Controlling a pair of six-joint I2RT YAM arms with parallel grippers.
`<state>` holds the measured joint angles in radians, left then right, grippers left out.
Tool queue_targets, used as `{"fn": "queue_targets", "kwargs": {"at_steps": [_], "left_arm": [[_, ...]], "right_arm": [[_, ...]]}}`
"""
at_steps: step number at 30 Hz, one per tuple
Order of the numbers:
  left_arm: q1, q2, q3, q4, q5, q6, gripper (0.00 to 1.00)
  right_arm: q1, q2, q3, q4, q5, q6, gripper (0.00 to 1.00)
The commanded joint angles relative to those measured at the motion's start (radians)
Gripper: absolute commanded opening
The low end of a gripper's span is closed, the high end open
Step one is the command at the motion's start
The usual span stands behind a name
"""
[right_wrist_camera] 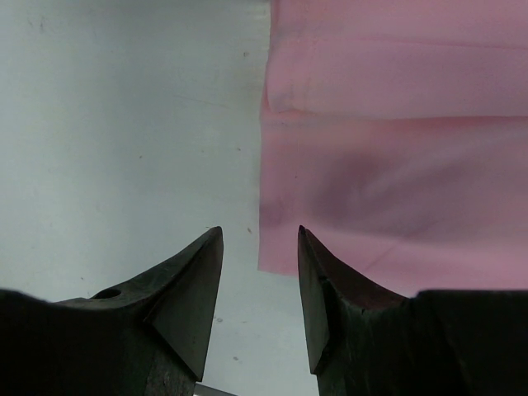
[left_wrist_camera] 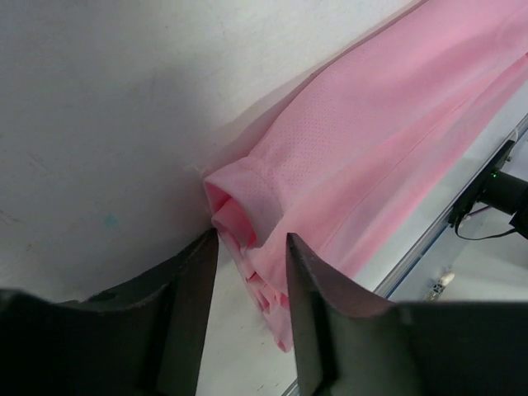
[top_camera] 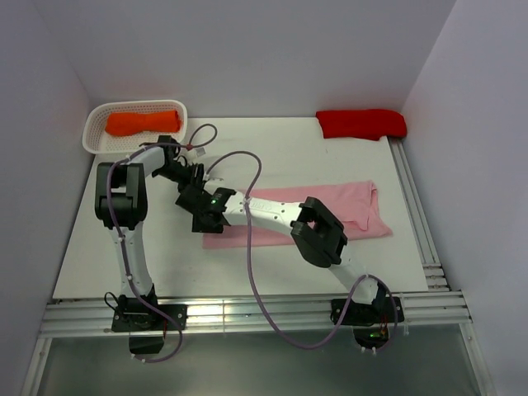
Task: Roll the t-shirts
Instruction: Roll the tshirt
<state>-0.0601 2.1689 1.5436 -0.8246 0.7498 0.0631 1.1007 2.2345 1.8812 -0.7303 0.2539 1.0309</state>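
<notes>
From above, the right arm (top_camera: 318, 231) and the left arm (top_camera: 177, 169) cover the left end of the pink t-shirt (top_camera: 346, 206), so whether any finger touches cloth cannot be told there. The left wrist view cuts the shirt at top and right; the right wrist view does too.

Here are a pink t-shirt (top_camera: 351, 210), orange bundle (top_camera: 142, 123), red bundle (top_camera: 361, 124) and white basket (top_camera: 136, 105).

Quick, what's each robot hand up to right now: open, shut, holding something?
Left hand: open, fingers either side of the pink t-shirt's folded end, not clearly pinching it.
Right hand: open, empty, at the t-shirt's edge.
</notes>
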Motion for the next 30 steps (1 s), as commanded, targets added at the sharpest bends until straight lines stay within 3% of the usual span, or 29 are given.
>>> {"fn": "queue_targets", "kwargs": {"at_steps": [1,13,16,22,27,30], "left_arm": [[-0.020,0.028,0.026,0.019,-0.056,0.015,0.43],[-0.063,0.026,0.052,0.025,-0.139,0.007,0.24],[-0.072,0.022,0.056,0.027,-0.162,0.003,0.17],[-0.092,0.009,0.081,0.018,-0.245,-0.009,0.04],[-0.113,0.000,0.115,-0.007,-0.337,-0.016,0.00],[-0.124,-0.004,0.141,-0.021,-0.389,-0.019,0.00]], "right_arm": [[0.022,0.011,0.009,-0.014,0.013,0.023,0.49],[0.045,0.047,-0.016,-0.038,0.016,0.037,0.48],[0.044,0.057,-0.002,-0.047,0.013,0.032,0.42],[0.041,0.050,0.007,-0.014,-0.015,0.012,0.17],[0.021,-0.002,-0.040,0.061,-0.050,0.009,0.13],[0.004,-0.064,-0.161,0.164,-0.088,0.021,0.10]]}}
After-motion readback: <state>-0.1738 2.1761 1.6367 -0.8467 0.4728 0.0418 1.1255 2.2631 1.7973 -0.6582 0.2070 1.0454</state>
